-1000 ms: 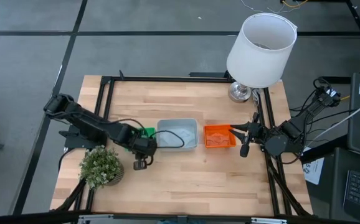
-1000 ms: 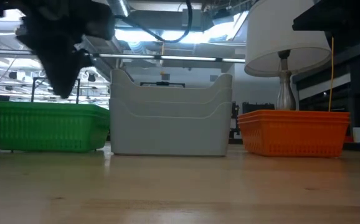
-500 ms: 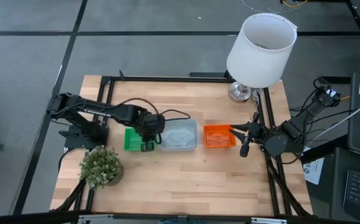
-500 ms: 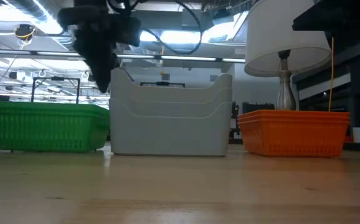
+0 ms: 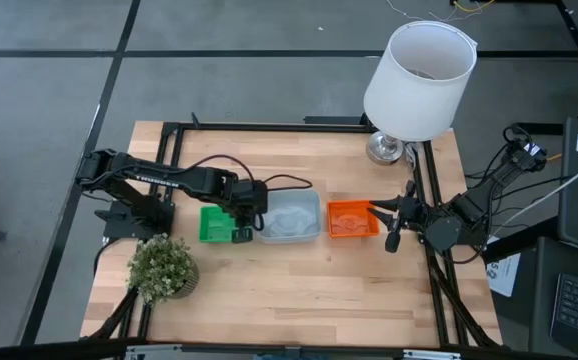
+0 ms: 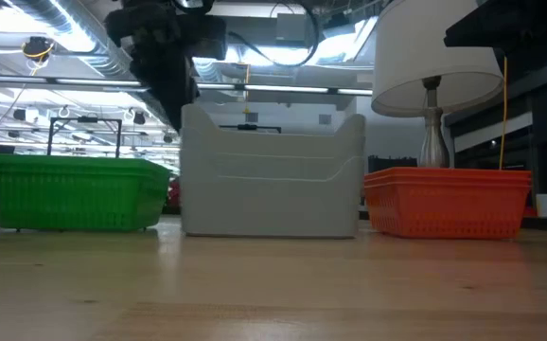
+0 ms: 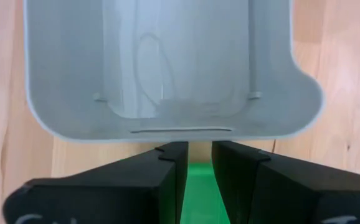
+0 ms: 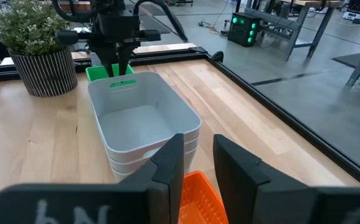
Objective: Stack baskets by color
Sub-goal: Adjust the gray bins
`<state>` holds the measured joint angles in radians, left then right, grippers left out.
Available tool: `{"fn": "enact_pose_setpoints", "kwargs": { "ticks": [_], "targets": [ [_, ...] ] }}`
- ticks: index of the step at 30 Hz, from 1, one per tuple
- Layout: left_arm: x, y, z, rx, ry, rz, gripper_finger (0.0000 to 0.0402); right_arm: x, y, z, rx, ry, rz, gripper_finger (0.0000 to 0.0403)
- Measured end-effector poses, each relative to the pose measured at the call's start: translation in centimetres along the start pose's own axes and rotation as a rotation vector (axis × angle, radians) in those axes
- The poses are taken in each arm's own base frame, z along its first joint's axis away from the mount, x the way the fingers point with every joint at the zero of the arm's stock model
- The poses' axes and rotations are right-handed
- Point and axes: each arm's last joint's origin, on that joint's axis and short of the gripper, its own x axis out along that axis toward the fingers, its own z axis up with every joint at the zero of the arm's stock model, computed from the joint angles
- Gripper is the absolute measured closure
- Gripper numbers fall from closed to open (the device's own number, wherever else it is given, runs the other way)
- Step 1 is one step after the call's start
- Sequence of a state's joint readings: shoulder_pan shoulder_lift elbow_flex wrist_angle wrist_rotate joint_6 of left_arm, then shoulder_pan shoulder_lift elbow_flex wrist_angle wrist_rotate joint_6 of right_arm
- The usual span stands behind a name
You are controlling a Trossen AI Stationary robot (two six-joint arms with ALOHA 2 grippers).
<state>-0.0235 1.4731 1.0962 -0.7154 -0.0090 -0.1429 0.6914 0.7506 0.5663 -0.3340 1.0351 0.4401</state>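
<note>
**Grey stack nudged right by our left hand**

Our left hand (image 5: 250, 197) hangs between the green stack (image 5: 216, 223) and the grey stack (image 5: 290, 216), at the grey stack's left rim. Its fingers (image 7: 167, 169) stand a narrow slit apart and hold nothing; whether they touch the grey rim we cannot tell. A second ago this hand hung nearer us, over the green stack; it has since swung over to the grey rim, and in the last half second the grey stack has slid a little to the right, closer to the orange stack (image 5: 352, 219), leaving a gap beside the green.

We judge the sorting done: three one-colour stacks sit in a row across the tabletop (image 5: 299, 290), and this looks like tidying.

Our right hand (image 5: 393, 224) waits at the orange stack's right end, fingers a narrow gap apart, empty.
</note>
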Motion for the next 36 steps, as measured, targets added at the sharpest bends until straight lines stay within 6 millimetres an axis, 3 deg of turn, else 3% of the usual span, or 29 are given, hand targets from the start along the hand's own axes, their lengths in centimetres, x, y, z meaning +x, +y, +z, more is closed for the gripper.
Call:
{"fn": "enact_pose_setpoints", "kwargs": {
  "ticks": [12,20,25,36],
  "targets": [
    [-0.1,-0.3,-0.8,-0.027,0.078,0.0,0.0337,0.0,0.0,0.0,-0.002,0.0,0.0,0.0315],
    [-0.2,-3.8,0.4,0.007,-0.043,-0.312,0.0337,0.0,0.0,0.0,-0.002,0.0,0.0,0.0315],
    [1.0,-5.2,1.0,0.033,-0.114,-0.279,0.0337,0.0,0.0,0.0,0.0,0.0,0.0,0.0315],
    [2.7,-4.9,1.0,0.024,-0.071,-0.23,0.0337,0.0,0.0,-0.1,-0.008,0.005,-0.001,0.0315]
  ]
}}
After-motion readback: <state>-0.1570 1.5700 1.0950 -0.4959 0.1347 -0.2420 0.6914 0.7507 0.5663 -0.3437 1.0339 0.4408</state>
